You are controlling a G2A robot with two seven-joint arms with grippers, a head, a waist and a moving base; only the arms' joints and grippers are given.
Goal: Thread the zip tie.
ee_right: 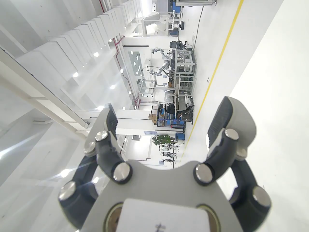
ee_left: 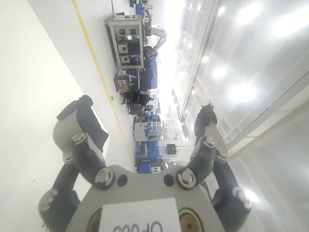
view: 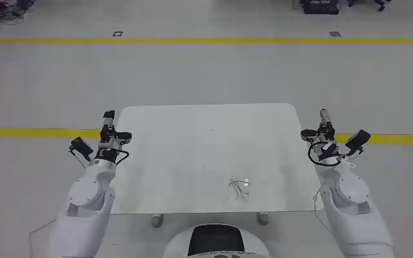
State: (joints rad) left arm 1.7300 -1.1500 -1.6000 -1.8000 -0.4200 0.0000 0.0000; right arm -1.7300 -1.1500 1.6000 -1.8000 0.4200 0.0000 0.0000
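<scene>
- The zip tie (view: 239,188) lies flat on the surface (view: 193,148), close to the edge nearest the robot and somewhat to my right of centre. From the top view it reads as a small tangle of thin dark lines. I cannot tell whether it is one looped tie or several, nor which end carries the head.
- The left tool (ee_left: 144,105) has its jaws spread wide with nothing between them. In the top view it sits just off the left side edge of the surface, well apart from the tie.
- The right tool (ee_right: 167,103) is also spread wide and empty. It sits just off the right side edge and is nearer the tie than the left tool, though not close.
- Step in hand, as I judge it: nothing has been picked up and the threading has not begun.
- Handling estimate: the tie should be very light, thin and springy. I take it for smooth plastic, so it is likely to slide or skate away when a pad comes down on it, and it offers little height to pinch because it lies flat.
- Grip plan:
  - One tool takes the strap just behind the head, so the slot stays exposed and steady.
  - The other takes the tail a short way back from its tip. This leaves a stiff, free stub to aim with, because a hold farther back would let the tip droop or whip.
- Risks:
  - Pressing the strap flat instead of lifting it.
  - Flicking the tie off the near edge.
  - If there are several strands, picking up more than one.
</scene>
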